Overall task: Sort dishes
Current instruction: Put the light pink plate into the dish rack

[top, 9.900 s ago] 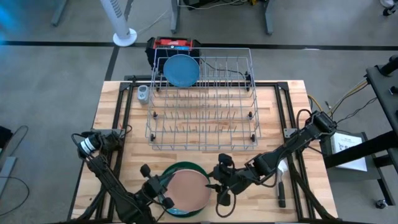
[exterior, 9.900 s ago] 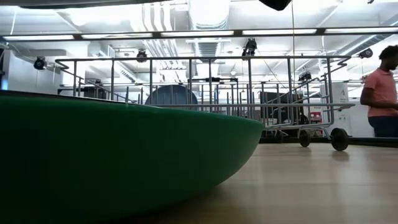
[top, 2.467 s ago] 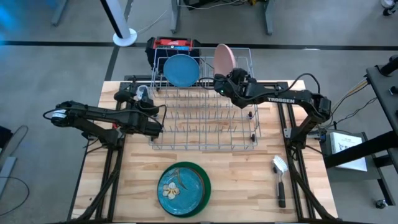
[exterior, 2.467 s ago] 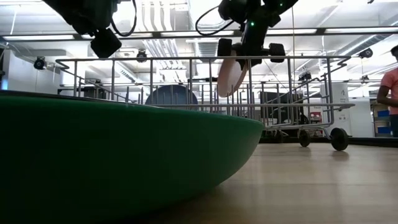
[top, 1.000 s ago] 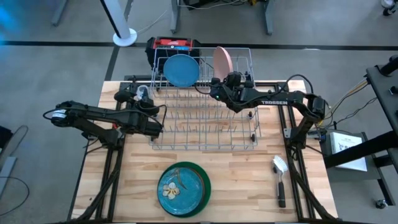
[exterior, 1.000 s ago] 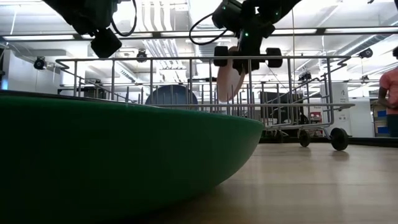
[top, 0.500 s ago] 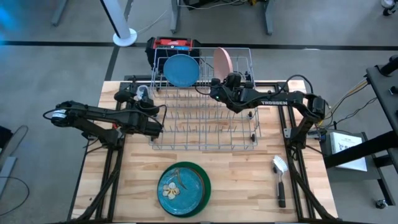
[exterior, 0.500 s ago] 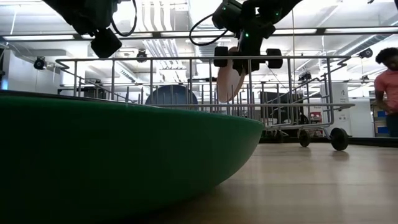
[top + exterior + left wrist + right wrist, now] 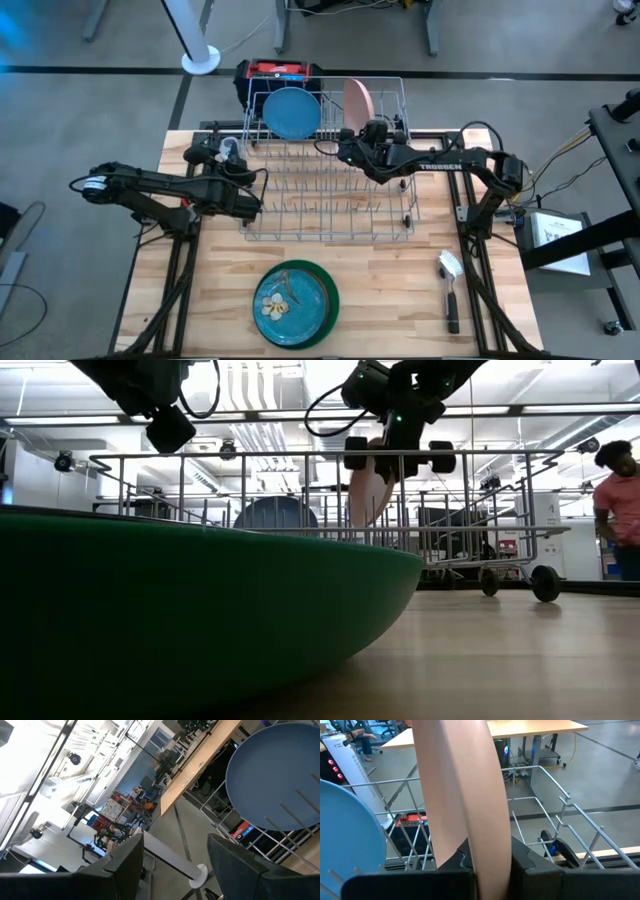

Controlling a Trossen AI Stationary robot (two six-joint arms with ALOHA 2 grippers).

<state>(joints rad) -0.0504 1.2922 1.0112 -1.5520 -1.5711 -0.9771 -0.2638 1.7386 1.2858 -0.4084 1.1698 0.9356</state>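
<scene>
The wooden table (image 9: 180, 310) holds a big grey wire rack (image 9: 327, 205), and everything here is told from that rack. On the table in front of the rack, apart from it, lies the green plate (image 9: 296, 305), the biggest dish, with a blue plate that has a little picture on it (image 9: 285, 303) lying flat inside it (in the low view the green plate is so close that it fills the near side of the picture). At the back of the rack, on its left side, the light blue plate (image 9: 292, 113) stands up on its edge between the wires. Just to the right of it, also at the back of the rack, is the pale pink plate (image 9: 357, 99), standing on its edge too. The right gripper (image 9: 355, 128) reaches over the back of the rack, and its jaws are clenched on the edge of the pink plate, one finger on each side of it. The left gripper (image 9: 243, 173) hangs at the left end of the rack, near the blue plate, and its jaws are spread apart with nothing between them. To the right of the rack's front, on the table, lies a brush (image 9: 450, 290) with a white head and a black handle. Far behind the rack, a person in a pink shirt (image 9: 618, 510) stands in the room.
</scene>
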